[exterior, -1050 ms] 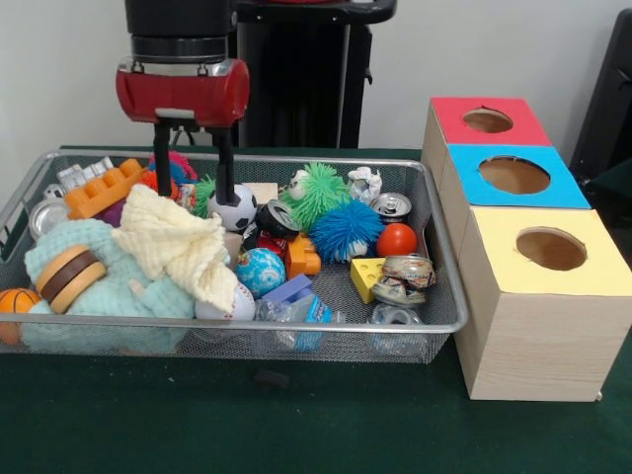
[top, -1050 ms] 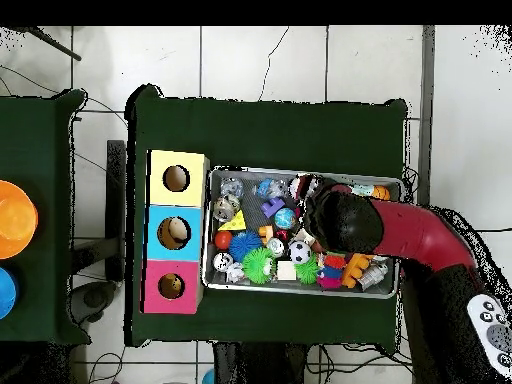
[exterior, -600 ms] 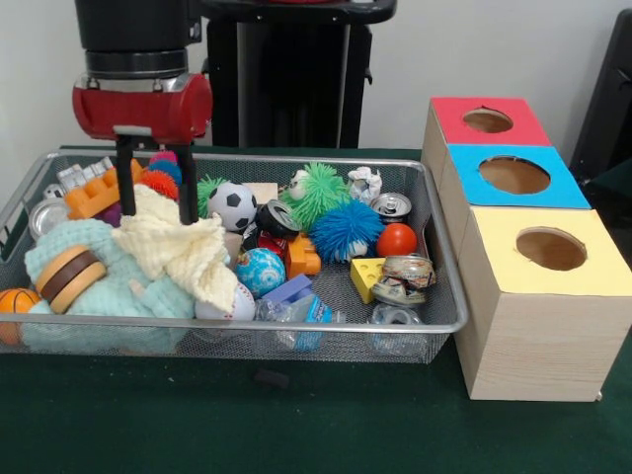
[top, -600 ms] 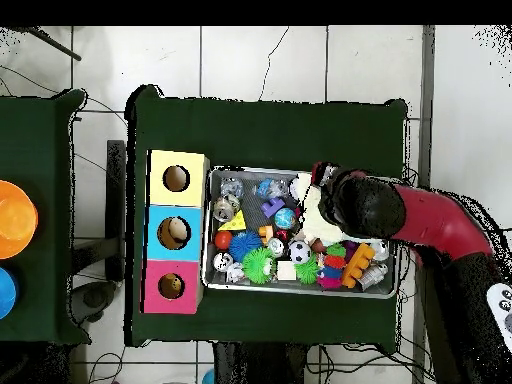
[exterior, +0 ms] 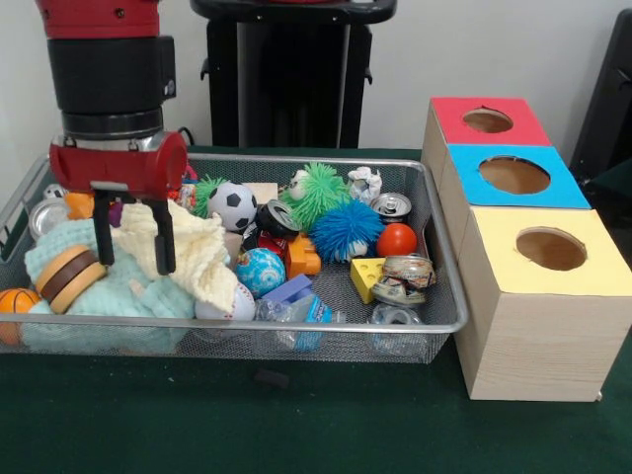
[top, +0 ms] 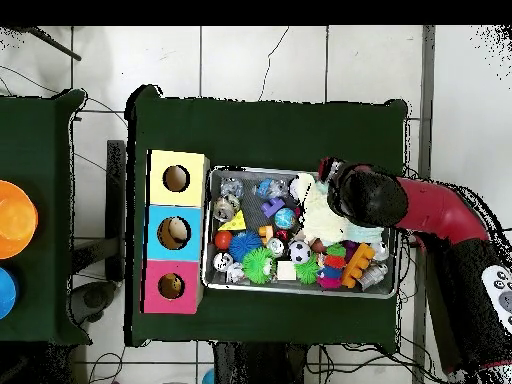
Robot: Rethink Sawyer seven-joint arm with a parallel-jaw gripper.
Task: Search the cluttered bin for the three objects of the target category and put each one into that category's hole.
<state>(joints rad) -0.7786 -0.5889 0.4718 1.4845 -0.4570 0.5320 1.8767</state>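
While the red and black arm hangs over one end of the wire bin [exterior: 434,212], its gripper [exterior: 131,245] points down with its two black fingers [exterior: 165,240] apart and nothing between them. The fingers hang right at the cream knitted cloth [exterior: 188,242]; I cannot tell if they touch it. One finger is down beside the toy burger [exterior: 69,274], which lies on a pale green knitted cloth [exterior: 118,291].

All the toys are inside the bin. A little basketball [exterior: 14,301] sits at the bin's end next to the burger. Near the middle of the bin are a soccer ball [exterior: 233,204], a globe ball [exterior: 261,271], a green spiky ball [exterior: 320,190] and a blue spiky ball [exterior: 346,229]. A red ball [exterior: 397,239] lies beside the blue spiky ball, toward the boxes. A yellow cheese wedge [exterior: 366,277] and a crushed can [exterior: 404,277] lie near the bin's front rim at that end. An upright can [exterior: 392,205] stands at the bin's back rim.

Just beside the bin stand three wooden boxes in a row, each with a round hole on top: a red box [exterior: 487,121], a blue box [exterior: 513,176] and a yellow box [exterior: 549,249].

From above, the arm [top: 420,212] covers the end of the bin far from the boxes.
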